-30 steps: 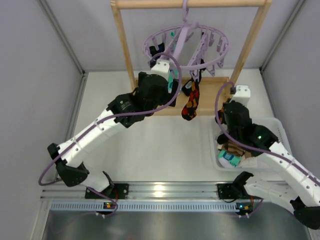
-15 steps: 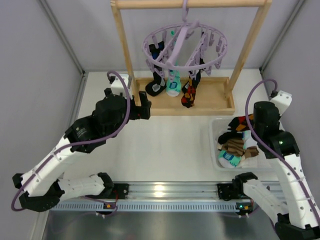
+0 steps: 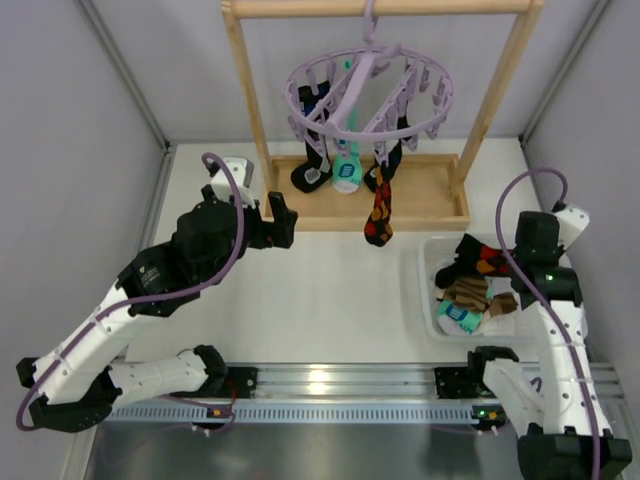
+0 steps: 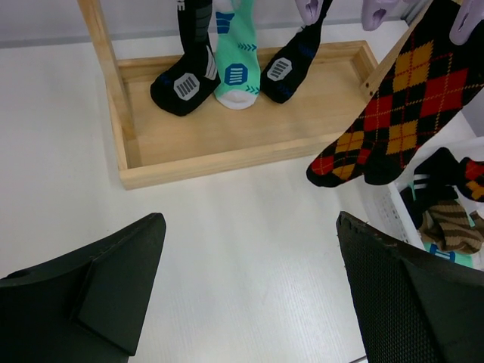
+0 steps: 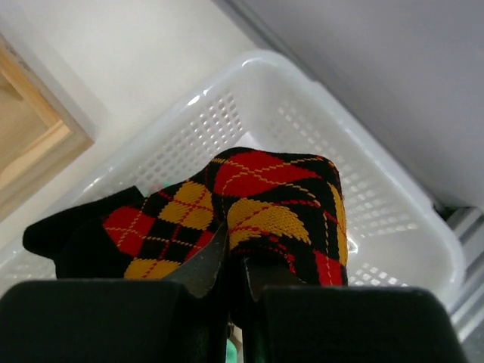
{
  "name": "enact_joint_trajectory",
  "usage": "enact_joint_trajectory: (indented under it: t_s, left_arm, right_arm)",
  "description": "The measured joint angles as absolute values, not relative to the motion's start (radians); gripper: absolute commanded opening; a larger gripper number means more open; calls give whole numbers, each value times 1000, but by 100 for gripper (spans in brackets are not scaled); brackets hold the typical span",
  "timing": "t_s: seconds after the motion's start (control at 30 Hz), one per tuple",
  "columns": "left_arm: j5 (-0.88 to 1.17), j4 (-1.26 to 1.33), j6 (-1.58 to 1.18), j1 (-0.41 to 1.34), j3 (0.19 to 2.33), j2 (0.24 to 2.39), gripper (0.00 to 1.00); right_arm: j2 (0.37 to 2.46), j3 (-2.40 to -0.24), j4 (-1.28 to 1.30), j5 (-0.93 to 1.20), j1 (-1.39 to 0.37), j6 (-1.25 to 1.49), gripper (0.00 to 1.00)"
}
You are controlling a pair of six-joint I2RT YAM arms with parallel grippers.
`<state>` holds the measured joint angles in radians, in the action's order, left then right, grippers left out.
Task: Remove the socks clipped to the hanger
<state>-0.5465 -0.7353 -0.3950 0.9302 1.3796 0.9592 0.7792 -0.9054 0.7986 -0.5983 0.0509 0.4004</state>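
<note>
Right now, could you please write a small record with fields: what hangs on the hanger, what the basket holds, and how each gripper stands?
hanger: four socks clipped on
clipped socks: left black sock, teal-white sock, right black sock, hanging argyle sock
basket: brown striped sock among several others
left gripper: open, empty, short of the wooden rack
right gripper: shut on held argyle sock, over the basket

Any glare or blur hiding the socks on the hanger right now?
Top view: sharp, evenly lit, glare only on the rail, hanger clear. Left wrist: hanging socks crisp, its fingers dark and soft. Right wrist: argyle sock close up and sharp, fingers a dark blur.
</note>
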Motion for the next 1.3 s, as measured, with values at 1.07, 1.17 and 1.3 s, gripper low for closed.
enact_joint_trajectory:
  t_s: [1.07, 1.17, 1.3]
  left_arm:
    - [-505, -735, -423, 930, 1344, 931, 98]
    - [-461, -735, -430, 930, 1344, 932, 98]
    - [-428, -735, -440, 930, 1344, 934, 98]
  right_arm:
    - [891, -652, -83, 368, -327, 253, 99]
    - [1032, -685, -156, 353, -410, 182, 99]
    - [1163, -687, -237, 296, -451, 130, 99]
